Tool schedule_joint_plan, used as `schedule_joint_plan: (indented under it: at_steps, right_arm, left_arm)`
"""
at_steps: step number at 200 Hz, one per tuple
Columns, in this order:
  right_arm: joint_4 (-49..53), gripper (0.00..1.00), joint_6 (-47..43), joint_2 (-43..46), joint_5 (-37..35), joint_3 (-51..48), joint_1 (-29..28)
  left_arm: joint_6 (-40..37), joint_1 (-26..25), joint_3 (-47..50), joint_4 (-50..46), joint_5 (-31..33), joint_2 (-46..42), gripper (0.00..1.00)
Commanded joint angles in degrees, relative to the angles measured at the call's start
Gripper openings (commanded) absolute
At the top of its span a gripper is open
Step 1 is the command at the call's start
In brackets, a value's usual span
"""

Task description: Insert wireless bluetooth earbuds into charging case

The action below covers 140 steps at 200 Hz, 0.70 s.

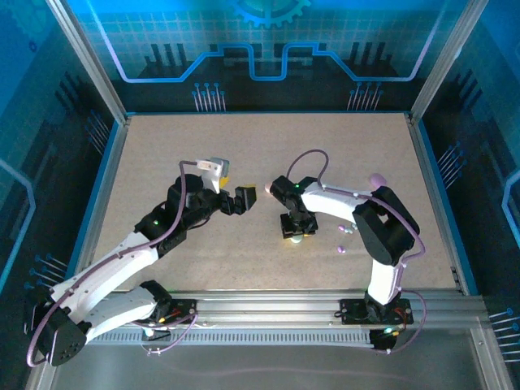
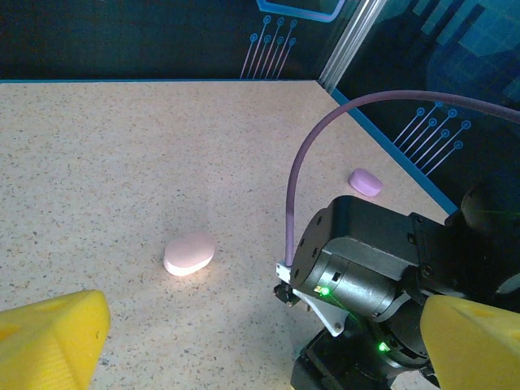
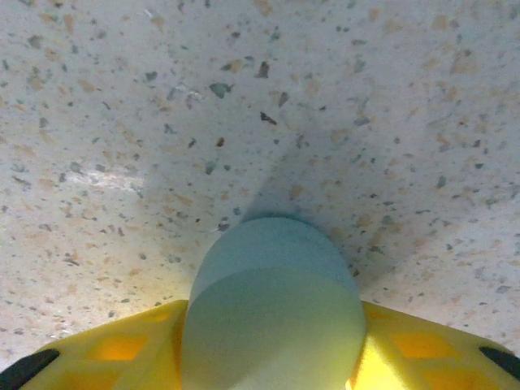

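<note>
**Right claw part open around a pale teal case, earbuds loose on the table beside it**

The speckled table (image 1: 244, 146) carries everything, and each place below is given from the pale teal case (image 3: 272, 301), which sits on the table near its middle. The right arm (image 1: 382, 227) bends in from the case's right and points its wrist straight down over it. The left arm (image 1: 122, 260) stretches in from the case's near left.

The right gripper (image 1: 295, 231) stands directly over the case. In its wrist view the yellow fingers (image 3: 122, 345) stand on both sides of the rounded shell, jaws about half closed, and the claw has yet to take hold of the case. The left gripper (image 1: 242, 198) hovers to the left of the case and a little beyond it, jaws spread wide with nothing between them.

A pink case (image 2: 189, 253) lies closed on the table just beyond the teal case, slightly to its left. A purple case (image 2: 365, 182) lies well apart, beyond it and to the right.

The earbuds (image 1: 342, 249), tiny pastel beads, lie loose on the table to the right of the teal case, near it but not touching, none inside any case
</note>
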<state>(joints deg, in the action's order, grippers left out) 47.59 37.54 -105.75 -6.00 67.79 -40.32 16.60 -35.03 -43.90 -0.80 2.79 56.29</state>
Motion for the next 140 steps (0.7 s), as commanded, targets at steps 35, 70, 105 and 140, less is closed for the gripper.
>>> schedule_joint_plan:
  at_steps: [35,70,105,140]
  right_arm:
    - [-0.73,0.58,-1.58,2.27,-4.56,-2.10,-1.04]
    - [-4.07,0.59,-2.65,5.94,-6.32,-6.34,-1.05]
    - [-8.40,0.56,-4.83,9.56,-7.63,-9.41,-1.08]
    - [-14.41,0.54,-10.03,12.07,-7.00,-13.60,-0.80]
  left_arm:
    - [0.55,0.38,-1.91,-0.54,0.95,-0.92,0.99]
    - [0.36,0.39,-2.06,-0.85,1.15,-1.02,0.99]
    - [0.71,0.36,-2.21,-0.60,0.63,-0.45,0.99]
    - [0.81,0.38,-1.97,-0.37,0.48,-0.31,0.99]
